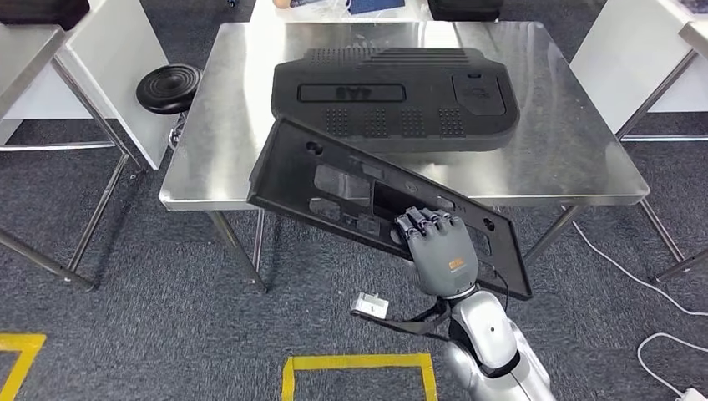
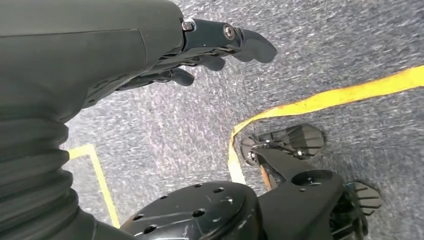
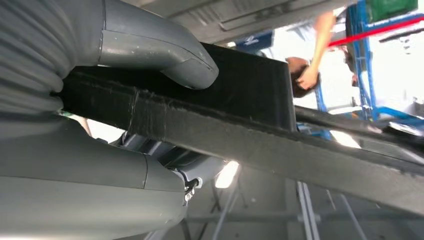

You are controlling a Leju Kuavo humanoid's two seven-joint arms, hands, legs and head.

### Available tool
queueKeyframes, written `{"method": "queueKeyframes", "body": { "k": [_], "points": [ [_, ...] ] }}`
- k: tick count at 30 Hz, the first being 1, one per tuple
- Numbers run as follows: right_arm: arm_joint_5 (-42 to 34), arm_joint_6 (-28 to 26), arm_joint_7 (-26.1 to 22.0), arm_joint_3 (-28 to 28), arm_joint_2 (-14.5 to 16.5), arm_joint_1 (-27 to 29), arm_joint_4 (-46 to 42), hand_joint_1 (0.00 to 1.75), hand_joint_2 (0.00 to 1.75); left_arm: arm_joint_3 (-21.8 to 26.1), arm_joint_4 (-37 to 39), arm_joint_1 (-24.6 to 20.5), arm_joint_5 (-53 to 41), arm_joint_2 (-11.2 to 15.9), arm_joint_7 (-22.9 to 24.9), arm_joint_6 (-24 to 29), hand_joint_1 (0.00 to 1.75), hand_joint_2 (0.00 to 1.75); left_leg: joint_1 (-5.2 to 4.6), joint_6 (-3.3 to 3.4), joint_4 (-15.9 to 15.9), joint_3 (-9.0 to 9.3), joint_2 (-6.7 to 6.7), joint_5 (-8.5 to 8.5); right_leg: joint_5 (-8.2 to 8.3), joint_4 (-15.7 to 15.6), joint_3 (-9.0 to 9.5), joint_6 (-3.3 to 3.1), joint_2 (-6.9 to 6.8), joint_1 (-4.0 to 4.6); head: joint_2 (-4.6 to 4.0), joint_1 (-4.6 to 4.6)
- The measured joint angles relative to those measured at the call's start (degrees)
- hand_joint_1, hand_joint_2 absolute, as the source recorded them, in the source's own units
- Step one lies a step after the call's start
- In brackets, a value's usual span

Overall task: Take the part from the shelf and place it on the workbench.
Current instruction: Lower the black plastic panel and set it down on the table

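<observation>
Right hand (image 1: 442,255) fingers (image 1: 426,222) hidden behind part (image 1: 334,180)

Matt black plastic part (image 1: 334,180); glossy smooth steel workbench (image 1: 576,159); rough grey carpet (image 1: 150,326)

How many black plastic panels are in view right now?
2: one black panel lies flat on the steel workbench; the other panel is held by the right hand, overhanging the bench's near edge.

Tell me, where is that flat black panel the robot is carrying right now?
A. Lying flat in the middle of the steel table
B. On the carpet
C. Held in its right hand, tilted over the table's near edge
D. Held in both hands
C: the right hand grips the black panel, tilted over the steel table edge.
</observation>
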Motion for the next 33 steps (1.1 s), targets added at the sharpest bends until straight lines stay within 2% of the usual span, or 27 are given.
{"method": "queueKeyframes", "body": {
  "k": [1,2,4,5,6,7,8,9,10,11,12,13,15,16,17,20,21,22,23,24,25,26,27,28,30,31,33],
  "points": [
    [0.85,0.37,0.59,0.03,-0.15,-0.25,0.23,1.75,1.75,0.01,-0.02,-0.04,-0.06,0.03,0.01,-0.02,0.0,1.75,0.04,-0.24,1.32,-0.44,0.14,-0.36,-0.15,-0.11,0.67,-0.46,0.03,-0.26,0.0,-0.03],
    [2.19,0.82,1.45,0.07,-0.31,-0.64,0.52,1.75,1.75,0.02,-0.03,-0.11,-0.18,0.04,0.01,-0.06,0.0,1.75,0.11,-0.47,3.71,-1.63,0.28,-1.02,-0.34,-0.16,1.31,-0.84,0.07,-0.47,0.0,-0.08],
    [6.0,1.7,3.4,0.16,-0.87,-1.77,1.49,1.75,1.75,0.03,-0.03,-0.22,-0.56,0.02,0.01,-0.22,0.0,1.75,0.24,-0.91,10.51,-6.04,0.53,-3.31,-1.06,-0.17,2.17,-1.33,0.09,-0.46,0.0,-0.14],
    [7.71,2.12,4.15,0.19,-1.28,-2.36,2.16,1.75,1.75,0.04,-0.03,-0.23,-0.78,-0.01,0.01,-0.32,0.0,1.75,0.32,-1.1,13.08,-8.31,0.6,-4.44,-1.45,-0.16,2.56,-1.34,0.13,-0.43,0.0,-0.11],
    [8.99,2.59,4.67,0.2,-1.75,-2.9,2.87,1.75,1.75,0.04,-0.03,-0.21,-0.99,-0.02,0.01,-0.44,0.0,1.75,0.39,-1.21,14.09,-9.87,0.65,-4.83,-1.89,-0.15,3.08,-1.25,0.2,-0.41,0.0,-0.13],
    [9.79,3.16,5.01,0.2,-2.23,-3.42,3.56,1.75,1.75,0.05,-0.03,-0.18,-1.16,-0.03,0.0,-0.54,0.0,1.75,0.45,-1.24,13.18,-10.43,0.68,-3.98,-2.37,-0.15,3.73,-1.13,0.26,-0.42,0.0,-0.14],
    [10.32,3.7,5.25,0.21,-2.69,-4.02,4.24,1.75,1.75,0.06,-0.03,-0.18,-1.34,-0.03,-0.01,-0.62,0.0,1.75,0.5,-1.21,10.68,-10.2,0.75,-1.89,-2.88,-0.15,4.49,-0.94,0.31,-0.44,0.0,-0.14],
    [10.69,4.12,5.42,0.21,-3.13,-4.67,4.86,1.75,1.75,0.05,-0.03,-0.16,-1.53,-0.03,-0.01,-0.66,0.0,1.75,0.54,-1.11,7.11,-9.42,0.82,1.23,-3.39,-0.18,5.0,-0.72,0.34,-0.46,0.0,-0.15],
    [10.99,4.41,5.57,0.2,-3.52,-5.38,5.47,1.75,1.75,0.06,-0.02,-0.14,-1.67,-0.04,-0.02,-0.69,0.0,1.75,0.48,-0.89,3.97,-8.68,0.9,3.4,-3.87,-0.14,5.61,-0.42,0.38,-0.37,0.0,-0.12],
    [11.19,4.6,5.67,0.17,-3.89,-6.12,6.01,1.75,1.75,0.06,-0.01,-0.1,-1.79,-0.04,-0.02,-0.71,0.0,1.75,0.37,-0.56,1.81,-8.09,0.96,4.88,-4.28,-0.17,5.91,-0.08,0.43,-0.26,0.0,-0.09],
    [11.33,4.76,5.74,0.14,-4.25,-6.75,6.51,1.75,1.75,0.06,0.01,-0.05,-1.89,-0.05,-0.02,-0.73,0.0,1.75,0.23,-0.11,0.71,-7.8,0.99,5.57,-4.55,-0.16,6.16,0.3,0.48,-0.16,0.0,-0.08],
    [11.41,4.88,5.79,0.11,-4.56,-7.28,6.97,1.75,1.75,0.07,0.01,-0.06,-1.96,-0.06,-0.03,-0.75,0.0,1.75,0.07,0.41,0.58,-7.66,1.02,5.23,-4.67,-0.14,6.51,0.66,0.54,-0.02,0.0,-0.07],
    [11.5,5.11,5.83,0.09,-5.18,-8.24,7.86,1.75,1.75,0.08,0.0,-0.14,-2.21,-0.11,-0.04,-0.76,0.0,1.75,0.12,1.25,0.22,-6.86,0.94,5.58,-4.95,0.4,6.39,1.32,0.51,-0.04,0.0,-0.06],
    [11.52,5.17,5.84,0.1,-5.42,-8.8,8.36,1.75,1.75,0.08,-0.01,-0.2,-2.34,-0.15,-0.04,-0.76,0.0,1.75,0.2,1.58,0.01,-6.41,0.91,5.55,-5.13,1.81,5.58,1.52,0.48,-0.05,0.0,-0.05],
    [11.56,5.23,5.85,0.1,-5.65,-9.41,8.89,1.75,1.75,0.08,-0.01,-0.27,-2.43,-0.17,-0.04,-0.76,0.0,1.75,0.28,1.86,-0.17,-6.0,0.83,5.45,-5.55,4.43,3.92,1.64,0.43,-0.1,0.0,-0.01],
    [11.69,5.58,5.85,0.1,-6.3,-10.5,10.75,1.75,1.75,0.09,-0.03,-0.34,-2.54,-0.15,-0.01,-0.75,0.0,1.75,0.27,2.41,-0.27,-5.21,0.56,4.54,-8.15,14.7,-3.58,1.4,0.4,-0.14,0.0,0.01],
    [11.72,5.69,5.85,0.13,-6.53,-10.56,11.4,1.75,1.75,0.1,-0.03,-0.33,-2.61,-0.15,0.02,-0.76,0.0,1.75,0.26,2.45,-0.27,-4.77,0.4,4.12,-8.57,15.85,-5.14,1.44,0.39,-0.15,0.0,0.0],
    [11.75,5.74,5.85,0.17,-6.74,-10.63,12.01,1.75,1.75,0.11,-0.03,-0.31,-2.74,-0.16,0.06,-0.77,0.0,1.75,0.26,2.42,-0.27,-4.18,0.24,3.64,-7.91,14.77,-5.61,1.7,0.39,-0.15,0.0,0.01],
    [11.77,5.75,5.88,0.24,-6.93,-10.78,12.52,1.75,1.75,0.14,-0.02,-0.3,-2.87,-0.2,0.1,-0.78,0.0,1.75,0.26,2.33,-0.27,-3.49,0.12,3.12,-6.1,11.71,-5.06,2.17,0.37,-0.14,0.0,0.01],
    [11.78,5.75,5.93,0.34,-7.14,-11.01,13.0,1.75,1.75,0.19,-0.01,-0.27,-3.02,-0.25,0.13,-0.79,0.0,1.75,0.26,2.21,-0.32,-2.97,0.04,2.61,-3.56,7.66,-3.97,2.66,0.27,-0.11,0.0,0.03],
    [11.8,5.75,6.01,0.46,-7.37,-11.32,13.47,1.75,1.75,0.27,0.01,-0.28,-3.14,-0.31,0.15,-0.81,0.0,1.75,0.16,2.0,-0.31,-2.36,-0.03,2.03,-1.3,3.85,-2.92,2.76,0.16,-0.02,0.0,-0.01],
    [11.8,5.73,6.09,0.61,-7.58,-11.66,13.93,1.75,1.75,0.36,0.01,-0.35,-3.21,-0.38,0.15,-0.83,0.0,1.75,0.06,1.72,-0.42,-1.98,-0.07,1.53,0.17,1.22,-1.95,2.43,0.08,0.19,0.0,-0.01],
    [11.81,5.7,6.16,0.74,-7.79,-11.95,14.35,1.75,1.75,0.45,0.02,-0.42,-3.28,-0.41,0.15,-0.84,0.0,1.75,-0.05,1.41,-0.48,-1.71,-0.1,1.28,0.88,-0.16,-1.43,1.85,0.03,0.35,0.0,-0.03],
    [11.81,5.63,6.22,0.86,-7.96,-12.24,14.74,1.75,1.75,0.53,0.02,-0.49,-3.39,-0.45,0.13,-0.85,0.0,1.75,-0.16,1.11,-0.58,-1.27,-0.1,1.11,0.92,-0.59,-1.1,1.1,0.04,0.48,0.0,-0.03],
    [11.81,5.48,6.28,1.09,-8.18,-12.59,15.32,1.75,1.75,0.62,-0.01,-0.53,-3.6,-0.45,0.09,-0.84,0.0,1.75,-0.12,0.56,0.08,-1.26,0.05,1.03,0.92,-0.97,-0.06,0.26,0.12,0.08,0.0,-0.02],
    [11.81,5.42,6.29,1.17,-8.3,-12.76,15.57,1.75,1.75,0.65,-0.02,-0.53,-3.68,-0.44,0.06,-0.84,0.0,1.75,-0.08,0.36,1.59,-1.96,0.18,0.91,0.8,-1.09,0.53,-0.09,0.13,-0.14,0.0,-0.05],
    [11.81,5.33,6.29,1.3,-8.47,-13.08,16.02,1.75,1.75,0.69,-0.03,-0.57,-3.72,-0.44,0.0,-0.85,0.0,1.75,0.08,-0.13,8.37,-5.98,0.5,-0.59,0.12,-1.19,1.64,-0.82,0.14,-0.32,0.0,-0.09]
  ]
}}
